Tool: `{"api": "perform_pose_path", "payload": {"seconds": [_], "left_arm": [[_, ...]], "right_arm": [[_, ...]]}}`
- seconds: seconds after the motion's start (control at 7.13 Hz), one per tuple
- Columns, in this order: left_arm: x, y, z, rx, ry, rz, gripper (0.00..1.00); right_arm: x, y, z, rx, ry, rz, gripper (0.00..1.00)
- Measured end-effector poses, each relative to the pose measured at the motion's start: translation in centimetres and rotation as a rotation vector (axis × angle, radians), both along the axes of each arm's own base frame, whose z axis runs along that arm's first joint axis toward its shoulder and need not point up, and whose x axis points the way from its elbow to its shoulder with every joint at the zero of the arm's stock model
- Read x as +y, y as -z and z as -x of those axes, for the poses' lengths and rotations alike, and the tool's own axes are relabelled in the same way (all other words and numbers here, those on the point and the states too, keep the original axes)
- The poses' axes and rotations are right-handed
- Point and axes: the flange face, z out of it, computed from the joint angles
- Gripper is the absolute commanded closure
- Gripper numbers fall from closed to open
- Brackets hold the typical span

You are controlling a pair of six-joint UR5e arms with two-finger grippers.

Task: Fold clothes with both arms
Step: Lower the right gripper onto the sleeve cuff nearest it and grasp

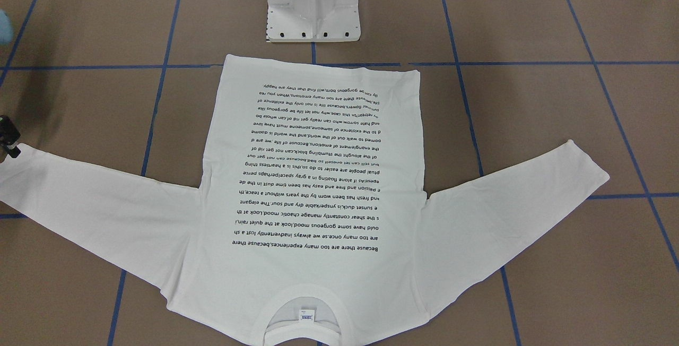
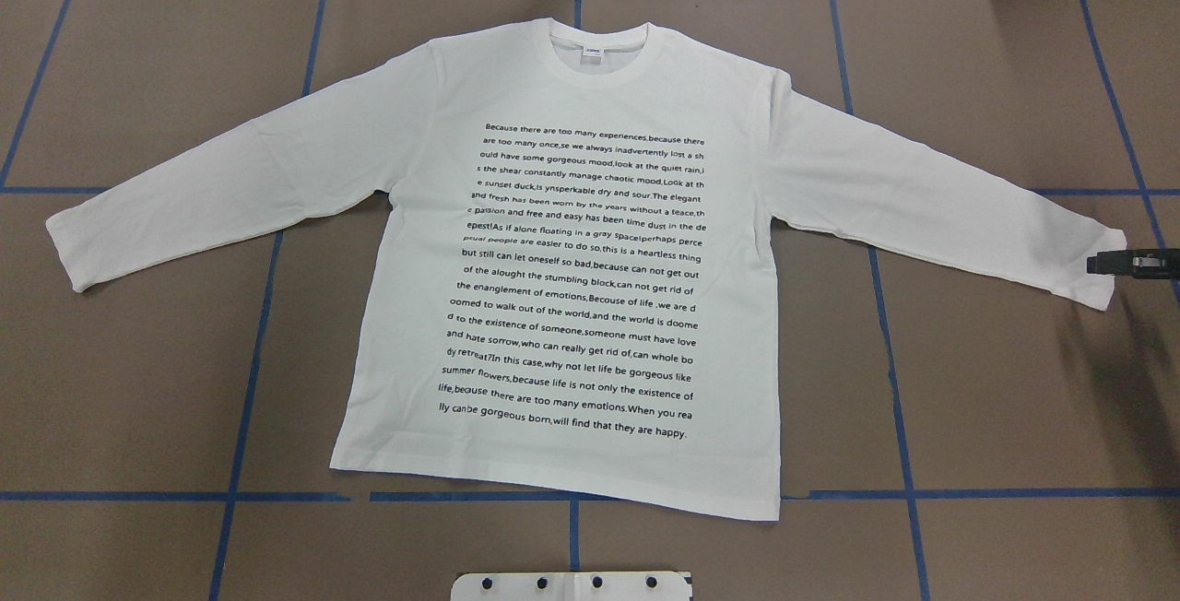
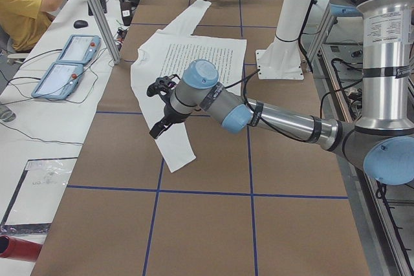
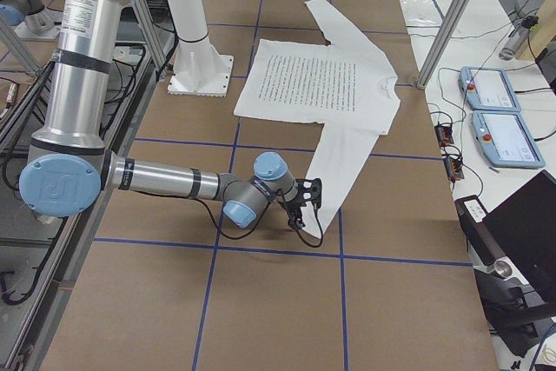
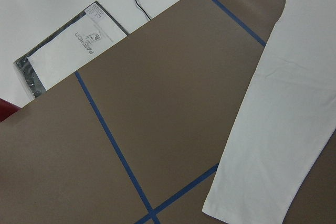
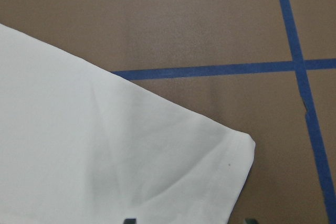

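Overhead exterior: shirt (image 2: 572, 260) lies flat, nothing folded yet (everything remains); right gripper (image 2: 1097, 264) spread apart at a cuff (image 2: 1097, 292), left gripper (image 3: 158, 127) unreadable.

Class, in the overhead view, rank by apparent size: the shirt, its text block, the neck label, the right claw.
shirt
text block
right claw, though the frame edge cuts it off
neck label

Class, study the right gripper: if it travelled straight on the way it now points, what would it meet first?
Most likely the sleeve cuff of the white T-shirt: it lies directly ahead of the right gripper. Its height over the table is unclear.
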Motion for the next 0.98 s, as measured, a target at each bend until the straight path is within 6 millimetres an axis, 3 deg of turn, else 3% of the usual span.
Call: {"api": "perform_pose_path", "payload": {"seconds": [0.42,0.56,0.7,0.84,0.98], "left_arm": [[0.0,0.0,0.0,-0.001,-0.001,-0.002,0.00],[0.0,0.0,0.0,-0.001,-0.001,-0.003,0.00],[0.0,0.0,0.0,-0.001,-0.001,-0.003,0.00],[0.0,0.0,0.0,-0.001,-0.002,-0.003,0.00],[0.0,0.0,0.0,0.000,-0.002,-0.003,0.00]], "right_arm": [[1.1,-0.9,1.3,0.032,0.016,0.003,0.38],[1.4,-1.1,1.5,0.040,0.020,0.004,0.59],[1.6,-1.3,1.7,0.045,0.024,0.004,0.88],[1.7,-1.4,1.8,0.049,0.028,0.005,1.00],[1.7,-1.5,1.9,0.050,0.030,0.006,1.00]]}}
